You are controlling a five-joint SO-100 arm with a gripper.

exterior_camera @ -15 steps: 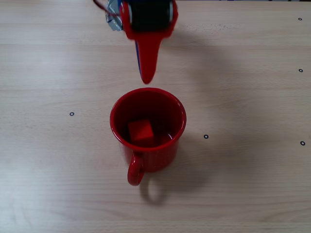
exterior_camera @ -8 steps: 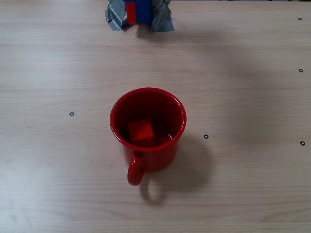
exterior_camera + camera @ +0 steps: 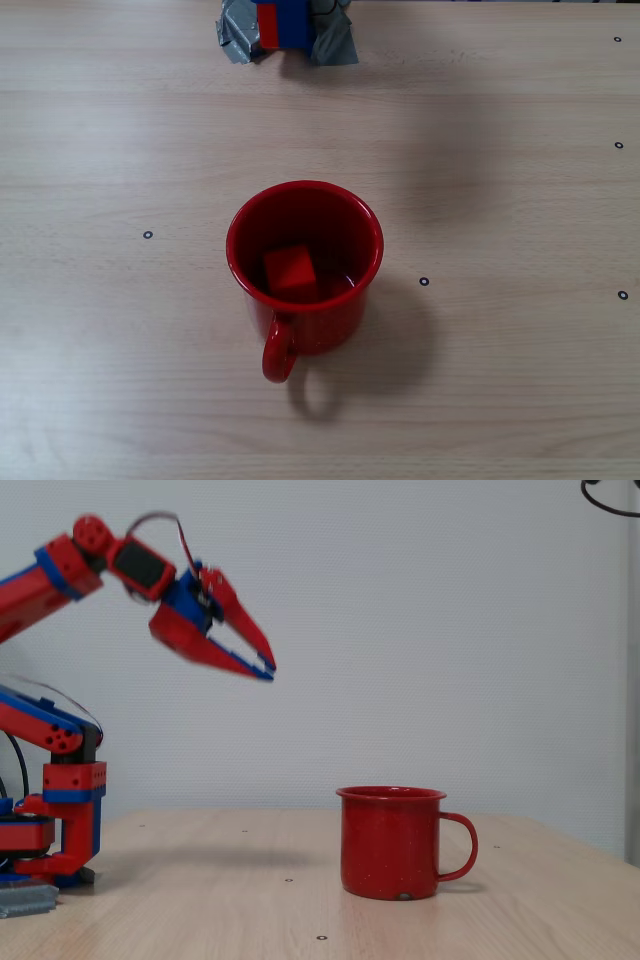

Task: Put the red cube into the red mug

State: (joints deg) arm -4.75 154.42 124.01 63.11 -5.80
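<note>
In red mug [image 3: 304, 300] — red cube [image 3: 290, 270]; fingers [image 3: 262, 661] slightly parted, high.

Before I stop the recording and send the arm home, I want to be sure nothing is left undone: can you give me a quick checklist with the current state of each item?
1. Red cube inside the red mug: ok, it lies on the mug's bottom in the overhead fixed view.
2. Mug upright on the table: ok, in both fixed views.
3. Gripper empty: ok, nothing shows between its fingers.
4. Gripper clear of the mug: ok, it is high and to the left of the mug in the side fixed view.
5. Jaws fully shut: cannot tell, the tips are close and slightly blurred.
</note>
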